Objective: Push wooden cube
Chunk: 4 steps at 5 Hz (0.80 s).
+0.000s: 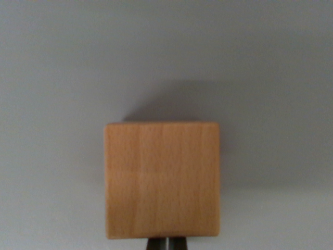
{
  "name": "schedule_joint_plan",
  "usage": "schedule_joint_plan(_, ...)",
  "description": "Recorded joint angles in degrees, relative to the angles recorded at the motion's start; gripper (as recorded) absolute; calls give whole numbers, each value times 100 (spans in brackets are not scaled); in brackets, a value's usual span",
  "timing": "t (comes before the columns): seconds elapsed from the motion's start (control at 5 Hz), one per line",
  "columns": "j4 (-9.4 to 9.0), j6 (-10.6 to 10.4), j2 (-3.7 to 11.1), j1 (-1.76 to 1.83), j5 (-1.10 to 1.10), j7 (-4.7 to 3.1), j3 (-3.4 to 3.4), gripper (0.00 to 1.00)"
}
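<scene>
A light wooden cube (162,179) fills the lower middle of the wrist view, resting on a plain grey surface (166,57). Its shadow falls behind it, toward the top right. At the bottom edge, just below the cube, the dark tips of my gripper (167,244) show with only a thin bright line between them, so the fingers are together. The tips sit right against the cube's near face or very close to it; I cannot tell whether they touch. Nothing is held between them.
The grey surface extends on all sides of the cube, with no other objects or edges in view.
</scene>
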Motion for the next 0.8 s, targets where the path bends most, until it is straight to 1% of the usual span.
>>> schedule_joint_plan(0.2, 203, 57, 146, 2, 6, -2, 1, 100)
schedule_joint_plan(0.4, 203, 57, 146, 2, 6, -2, 1, 100)
schedule_joint_plan(0.6, 372, 105, 267, 4, 11, -4, 3, 100)
schedule_joint_plan(0.8, 372, 105, 267, 4, 11, -4, 3, 100)
